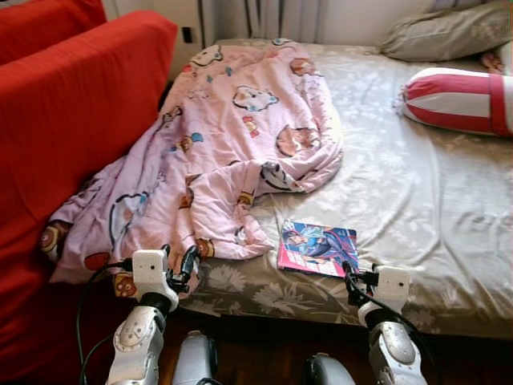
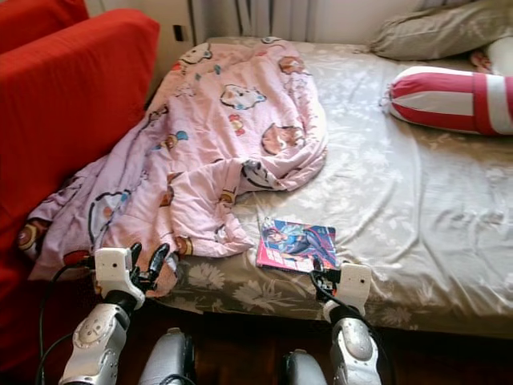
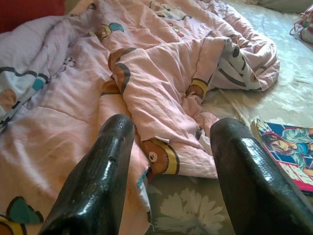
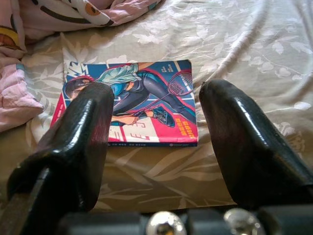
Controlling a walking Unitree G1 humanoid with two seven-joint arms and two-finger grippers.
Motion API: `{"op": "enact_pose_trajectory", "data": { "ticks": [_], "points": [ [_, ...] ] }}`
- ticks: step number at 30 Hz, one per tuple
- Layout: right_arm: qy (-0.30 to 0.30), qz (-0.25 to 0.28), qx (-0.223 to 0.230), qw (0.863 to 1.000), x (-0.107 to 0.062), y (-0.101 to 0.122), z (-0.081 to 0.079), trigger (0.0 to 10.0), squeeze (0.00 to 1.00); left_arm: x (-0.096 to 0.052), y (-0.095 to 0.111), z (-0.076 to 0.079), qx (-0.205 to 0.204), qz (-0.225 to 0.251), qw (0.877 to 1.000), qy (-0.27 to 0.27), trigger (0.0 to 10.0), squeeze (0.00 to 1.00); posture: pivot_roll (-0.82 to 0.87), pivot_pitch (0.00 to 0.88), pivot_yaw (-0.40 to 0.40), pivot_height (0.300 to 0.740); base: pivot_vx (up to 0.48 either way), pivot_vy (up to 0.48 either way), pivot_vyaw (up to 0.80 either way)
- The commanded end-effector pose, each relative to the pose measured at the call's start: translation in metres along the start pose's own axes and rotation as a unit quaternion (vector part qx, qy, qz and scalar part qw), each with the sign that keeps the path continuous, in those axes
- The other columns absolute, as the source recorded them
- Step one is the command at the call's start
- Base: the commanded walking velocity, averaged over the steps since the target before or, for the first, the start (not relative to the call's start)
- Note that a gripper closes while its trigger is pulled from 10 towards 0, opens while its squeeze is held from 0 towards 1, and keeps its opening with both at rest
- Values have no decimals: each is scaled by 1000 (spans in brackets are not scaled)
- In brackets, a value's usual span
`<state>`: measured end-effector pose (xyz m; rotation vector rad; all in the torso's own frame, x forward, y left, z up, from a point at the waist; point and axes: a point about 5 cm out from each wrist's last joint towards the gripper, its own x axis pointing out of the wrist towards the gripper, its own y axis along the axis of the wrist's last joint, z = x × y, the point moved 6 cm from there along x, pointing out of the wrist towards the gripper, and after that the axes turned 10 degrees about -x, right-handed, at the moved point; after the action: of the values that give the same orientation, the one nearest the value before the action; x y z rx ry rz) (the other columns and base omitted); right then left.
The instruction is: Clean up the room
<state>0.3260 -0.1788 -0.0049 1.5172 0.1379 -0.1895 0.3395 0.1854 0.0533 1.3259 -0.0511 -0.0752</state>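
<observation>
Hovering at the near edge of the bed [image 1: 449,265], the left pincer [image 1: 178,269] has its fingers spread and holds nothing, just before the hanging hem of the pink blanket [image 1: 232,144]. The right pincer [image 4: 156,142] is also open and empty, just in front of the comic book [image 1: 317,248], which lies flat near the same edge. Farther, the blanket is crumpled along the bed's left side, against the red sofa [image 1: 72,104]. A striped bolster [image 1: 457,98] and a grey pillow [image 1: 449,32] lie at the far right corner.
</observation>
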Motion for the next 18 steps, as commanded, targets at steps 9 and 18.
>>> {"op": "enact_pose_trajectory", "data": {
  "ticks": [9,18],
  "points": [
    [10,-8,4,1000,-1,-5,-5,10000,0,-3,-8,0,2,-15,1000,-2,10000,0,36,163,-26,615,0,0,0],
    [12,-6,5,1000,-1,-4,-7,10000,0,-3,-9,0,2,-17,1000,-1,10000,0,35,167,-25,615,0,0,0]
  ]
}}
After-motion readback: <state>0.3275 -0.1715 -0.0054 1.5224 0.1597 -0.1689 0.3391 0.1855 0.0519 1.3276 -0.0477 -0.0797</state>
